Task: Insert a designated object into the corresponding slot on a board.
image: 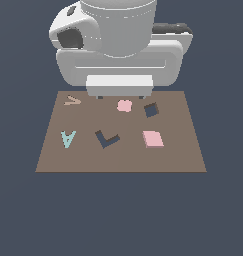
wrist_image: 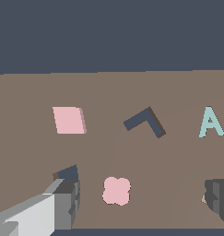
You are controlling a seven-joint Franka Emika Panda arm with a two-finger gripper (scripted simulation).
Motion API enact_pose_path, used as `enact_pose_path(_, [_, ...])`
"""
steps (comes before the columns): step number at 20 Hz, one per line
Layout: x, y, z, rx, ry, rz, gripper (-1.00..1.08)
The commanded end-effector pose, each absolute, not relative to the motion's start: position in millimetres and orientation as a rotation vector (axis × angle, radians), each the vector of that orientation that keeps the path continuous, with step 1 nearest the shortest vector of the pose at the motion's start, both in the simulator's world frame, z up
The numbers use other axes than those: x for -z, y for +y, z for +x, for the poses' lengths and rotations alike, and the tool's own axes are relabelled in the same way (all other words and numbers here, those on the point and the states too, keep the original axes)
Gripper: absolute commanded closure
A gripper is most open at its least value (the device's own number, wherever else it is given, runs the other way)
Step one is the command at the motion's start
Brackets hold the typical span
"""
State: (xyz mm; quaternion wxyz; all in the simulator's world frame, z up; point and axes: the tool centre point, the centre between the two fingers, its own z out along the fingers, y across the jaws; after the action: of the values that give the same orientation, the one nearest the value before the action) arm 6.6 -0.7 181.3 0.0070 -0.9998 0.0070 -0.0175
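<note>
Tile (image: 153, 139), pale pink, flat, square, lying on board (image: 183, 155).

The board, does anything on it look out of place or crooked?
Nothing looks damaged or spilled. The pink square tile lies flat on the board, outside the diamond-turned square slot, and sits at a different angle from the cutout, so it would probably need turning to fit.

I see the board (image: 183, 150) as flat matt brown, smooth with no grain. The pink tile (image: 153, 139) looks matt and plain, like plastic. The arm (image: 118, 45) reads as smooth pale-grey plastic with soft shading; the fingers (wrist_image: 67, 203) look darker grey, matt.
</note>
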Motion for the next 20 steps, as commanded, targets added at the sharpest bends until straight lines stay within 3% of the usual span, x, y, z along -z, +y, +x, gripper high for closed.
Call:
enact_pose_path(1, [-181.3,-0.7,6.6,0.055,0.022,-3.127,-0.92])
enact_pose_path(10, [-162.0,13.3,14.8,0.047,-0.024,-3.128,-0.92])
enact_pose_path(20, [-98.9,60.2,38.5,0.021,-0.177,-3.130,-0.92])
